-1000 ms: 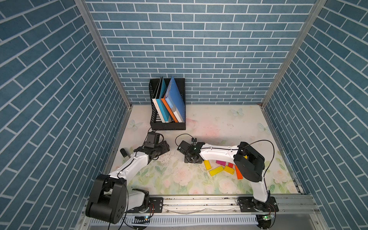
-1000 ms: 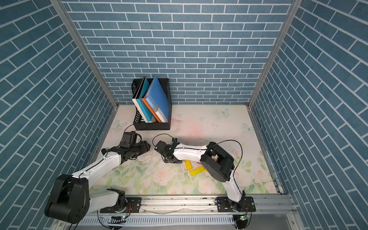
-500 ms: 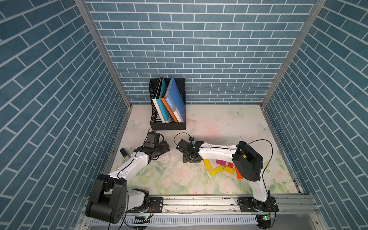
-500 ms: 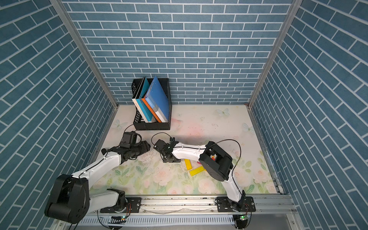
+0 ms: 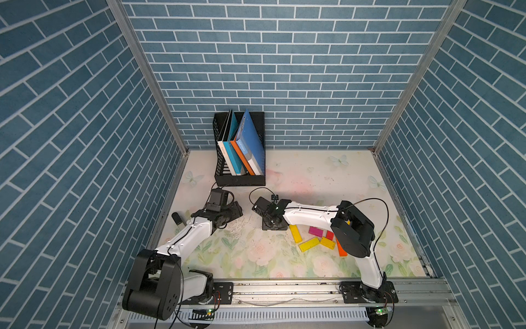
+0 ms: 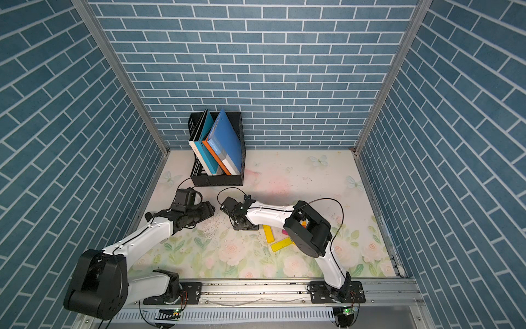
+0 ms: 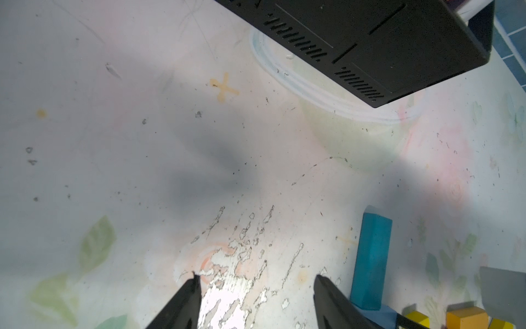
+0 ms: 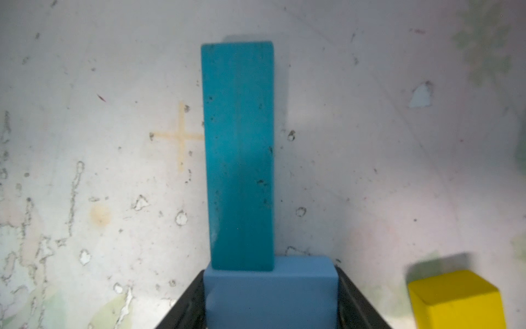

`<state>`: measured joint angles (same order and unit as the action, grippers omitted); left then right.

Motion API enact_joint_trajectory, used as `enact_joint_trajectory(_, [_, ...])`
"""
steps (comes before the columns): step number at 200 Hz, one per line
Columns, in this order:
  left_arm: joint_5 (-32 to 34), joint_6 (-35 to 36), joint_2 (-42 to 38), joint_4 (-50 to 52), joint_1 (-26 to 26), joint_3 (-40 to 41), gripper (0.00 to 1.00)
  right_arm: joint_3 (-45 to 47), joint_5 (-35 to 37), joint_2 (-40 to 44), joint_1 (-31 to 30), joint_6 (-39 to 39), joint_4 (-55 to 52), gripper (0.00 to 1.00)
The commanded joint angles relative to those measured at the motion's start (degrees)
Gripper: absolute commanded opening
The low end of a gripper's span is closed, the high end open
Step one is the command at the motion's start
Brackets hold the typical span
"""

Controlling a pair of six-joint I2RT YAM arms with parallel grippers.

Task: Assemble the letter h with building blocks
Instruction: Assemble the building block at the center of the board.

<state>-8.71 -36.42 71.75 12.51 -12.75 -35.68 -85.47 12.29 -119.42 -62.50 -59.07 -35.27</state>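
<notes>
From my station I see the right end effector with its fingers pressed on both sides of a light blue block, so it is open only as wide as that block. A teal block lies flat on the bench directly in front. Its near end meets the light blue block (touching or only overlapping, I cannot tell). A yellow block sits apart on one side.

The left end effector is partly open and holds nothing, with only worn bench surface between its fingers. The teal block is near one of them.

The black book rack with its books stands close behind both end effectors. In both top views the right arm covers part of the loose blocks, which are yellow, magenta, red and orange.
</notes>
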Motion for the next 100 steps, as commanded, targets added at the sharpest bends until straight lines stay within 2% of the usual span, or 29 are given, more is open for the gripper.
enact_joint_trajectory(1, [-0.2, 0.2, 0.5, -0.3, 0.2, 0.5, 0.68, 0.4, 0.0, -2.5, 0.5, 1.0, -2.7, 0.38])
enact_joint_trajectory(27, [-0.3, 0.3, 0.5, -0.3, 0.2, 0.7, 0.7, 1.4, -1.3, -1.7, 0.4, 2.7, -1.7, 0.41])
enact_joint_trajectory(48, [-0.3, 0.3, 0.6, -0.3, 0.2, 0.7, 0.72, 1.6, -1.7, -1.7, 0.4, 4.0, -1.8, 0.67])
enact_joint_trajectory(61, [-0.3, 0.3, 0.6, -0.1, 0.2, 0.7, 0.72, 2.5, -1.9, -1.0, 0.4, 4.7, -0.4, 0.74])
enact_joint_trajectory(77, [-0.2, 0.2, 0.5, -0.1, 0.2, 0.7, 0.72, 2.9, -2.0, -0.3, 0.4, 5.1, 0.4, 0.75])
enact_joint_trajectory(100, [0.0, 0.2, 0.5, 0.1, 0.2, 0.6, 0.71, 3.6, -1.5, 0.2, 0.4, 5.2, 0.6, 0.66])
